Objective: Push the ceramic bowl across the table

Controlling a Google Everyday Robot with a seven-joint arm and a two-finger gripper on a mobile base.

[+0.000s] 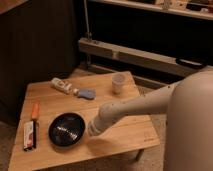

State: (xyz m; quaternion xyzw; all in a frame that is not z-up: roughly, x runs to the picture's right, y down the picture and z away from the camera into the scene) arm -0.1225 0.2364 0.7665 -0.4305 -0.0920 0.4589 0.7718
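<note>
1. Bowl position: the ceramic bowl (67,129) sits upright on the table (131,136), toward 7 o'clock from the centre of the top and close to the near edge.
2. Its black glossy inside shows a silvery, ringed shine at the middle; whether that is only reflection or something lying in it cannot be told.
3. The gripper (94,131) is at the bowl's 3 o'clock side, low over the wood and right at the rim. Whether it touches the rim cannot be told.
4. Whether the gripper is open or closed cannot be told, and nothing can be seen in its hold.
5. The white arm (142,104) runs from the gripper toward 2 o'clock and joins the robot's pale body at the right edge of the view.
6. A small pale cup (118,83) stands upright at about 1 o'clock on the table, near the far edge and well apart from the bowl; its contents cannot be made out.
7. A white bottle (61,85) lies on its side at 11 o'clock, with a blue-grey object (86,93) just beside it at its 4 o'clock end.
8. An orange-handled tool (35,111) lies along the left edge at 9 o'clock.
9. Below it, at the bowl's 9 o'clock, lies a flat packet (30,135) in pale and dark colours, near the bowl but apart from it.
</note>
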